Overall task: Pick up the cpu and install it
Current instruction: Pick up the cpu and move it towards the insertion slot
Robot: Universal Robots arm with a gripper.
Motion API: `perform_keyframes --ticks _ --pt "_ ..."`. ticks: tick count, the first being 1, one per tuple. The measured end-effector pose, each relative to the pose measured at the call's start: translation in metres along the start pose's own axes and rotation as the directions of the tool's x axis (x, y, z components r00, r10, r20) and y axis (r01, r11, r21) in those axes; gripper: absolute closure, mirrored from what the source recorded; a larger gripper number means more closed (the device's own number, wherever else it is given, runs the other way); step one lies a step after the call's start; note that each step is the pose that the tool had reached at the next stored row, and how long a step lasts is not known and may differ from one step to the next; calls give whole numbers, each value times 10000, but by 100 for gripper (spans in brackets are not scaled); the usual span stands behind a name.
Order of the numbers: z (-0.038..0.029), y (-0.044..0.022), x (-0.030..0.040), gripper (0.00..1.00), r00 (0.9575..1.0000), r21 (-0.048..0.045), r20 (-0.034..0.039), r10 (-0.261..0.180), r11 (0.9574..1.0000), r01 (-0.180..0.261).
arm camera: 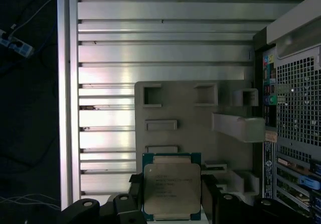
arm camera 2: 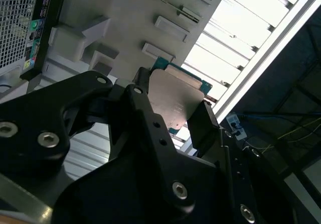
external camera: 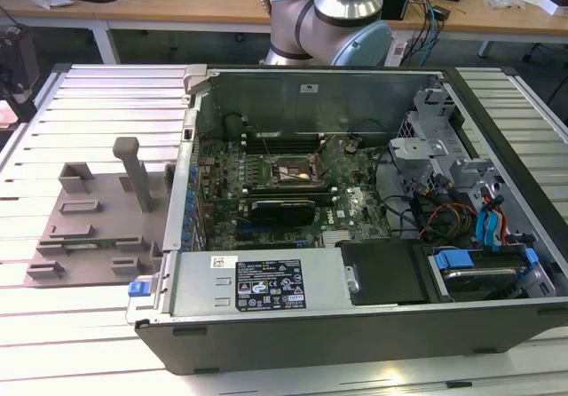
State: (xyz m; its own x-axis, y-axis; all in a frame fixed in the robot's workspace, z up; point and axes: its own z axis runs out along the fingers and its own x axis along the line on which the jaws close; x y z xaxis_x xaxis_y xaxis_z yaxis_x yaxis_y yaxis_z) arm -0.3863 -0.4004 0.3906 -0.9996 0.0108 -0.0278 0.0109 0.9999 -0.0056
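**Jaws clamped on cpu, above grey fixture**

Nearest the lens in both wrist views are the black jaws, with bolt heads on their links. They are clenched on the cpu (arm camera: 172,189), one jaw on each of two opposite edges. The pale metal lid of the cpu (arm camera 2: 175,101) faces both wrist cameras, and a thin green rim shows around the lid. There is faint print on the lid; not read.

The chip is held in the air, clear of the grey fixture (arm camera: 190,108), which lies further from the camera. In the first wrist view the chip overlaps the fixture's near edge.

The fixture (arm camera 2: 125,13) is a flat plate with raised blocks, shallow rectangular slots and one tall post (external camera: 133,170). It (external camera: 89,227) lies flat on the ribbed aluminium worktop (external camera: 115,103), towards the edge on the exterior view's left. It sits just beside the open computer case (external camera: 355,325).

The case lies on its side and covers the worktop from the middle to the edge on the exterior view's right. Its perforated rear panel (arm camera: 296,108) borders the fixture in the first wrist view.

Inside the case:
- a green motherboard (external camera: 346,209)
- a square metal-framed socket (external camera: 293,172) near the board's middle
- a long black expansion card (external camera: 284,208) just beside the socket
- a labelled silver box (external camera: 266,285) along the near wall

The arm's grey and pale-blue joint (external camera: 333,19) rises behind the worktop's far edge.
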Motion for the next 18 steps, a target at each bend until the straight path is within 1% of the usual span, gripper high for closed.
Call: perform_keyframes --ticks 2,5,7,12,14,18 --pt "1 0 -21 45 10000 1 0 0 10000 0" --pt "4 2 -137 45 10000 3 1 1 10000 -1" --pt "5 2 -174 45 10000 5 1 0 10000 0" --pt "9 4 -300 45 10000 5 1 1 10000 -1" --pt "10 4 -334 45 10000 5 1 1 10000 -1" --pt "13 5 -457 45 10000 5 1 1 10000 -1"
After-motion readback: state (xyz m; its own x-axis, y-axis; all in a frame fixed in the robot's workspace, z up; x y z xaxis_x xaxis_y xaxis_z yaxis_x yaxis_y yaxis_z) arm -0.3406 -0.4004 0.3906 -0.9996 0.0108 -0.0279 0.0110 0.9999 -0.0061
